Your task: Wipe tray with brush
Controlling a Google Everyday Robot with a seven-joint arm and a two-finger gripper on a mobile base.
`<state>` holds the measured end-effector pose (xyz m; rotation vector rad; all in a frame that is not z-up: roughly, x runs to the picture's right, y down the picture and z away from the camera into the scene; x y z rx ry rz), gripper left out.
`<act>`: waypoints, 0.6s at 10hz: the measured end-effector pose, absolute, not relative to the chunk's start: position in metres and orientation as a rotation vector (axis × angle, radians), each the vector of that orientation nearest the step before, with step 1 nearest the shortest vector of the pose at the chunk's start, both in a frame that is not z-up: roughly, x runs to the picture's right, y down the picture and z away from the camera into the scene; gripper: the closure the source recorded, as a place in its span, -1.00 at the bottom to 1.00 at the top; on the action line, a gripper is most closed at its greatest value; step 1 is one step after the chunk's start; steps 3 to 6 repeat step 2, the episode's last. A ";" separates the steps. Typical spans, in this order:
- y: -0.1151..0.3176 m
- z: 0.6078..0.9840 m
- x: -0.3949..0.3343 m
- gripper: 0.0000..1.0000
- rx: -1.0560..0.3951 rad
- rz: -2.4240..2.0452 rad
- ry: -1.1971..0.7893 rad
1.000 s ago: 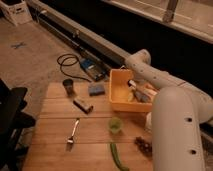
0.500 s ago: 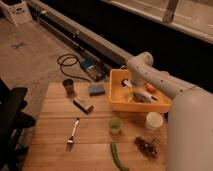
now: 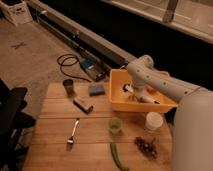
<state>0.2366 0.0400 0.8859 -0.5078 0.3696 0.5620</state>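
On the far left of the pale wooden slatted desk (image 3: 95, 131) stands a small dark cylindrical cup (image 3: 68, 87) near the back edge. Just right of it lies a flat blue rectangular sponge (image 3: 96, 89), and in front of that a short dark brown block (image 3: 83, 105). Nearer the front edge a silver metal fork (image 3: 73, 133) lies lengthwise, well apart from the block. Toward the middle sit a small translucent green cup (image 3: 115, 125) and, in front of it, a long green vegetable (image 3: 117, 156). Behind them stands the large yellow-orange rectangular plastic tray (image 3: 116, 101) with raised walls. The white robot arm (image 3: 157, 83) reaches down into the tray, and the gripper's jaws are shut; whether they hold the brush I cannot tell. Right of the green cup stands a small white cup (image 3: 154, 120), with a bunch of dark red grapes (image 3: 146, 146) in front of it.
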 end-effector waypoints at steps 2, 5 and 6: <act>0.033 0.895 0.258 1.00 -0.496 0.563 0.452; 0.033 0.895 0.258 1.00 -0.496 0.563 0.452; 0.033 0.895 0.258 1.00 -0.496 0.563 0.452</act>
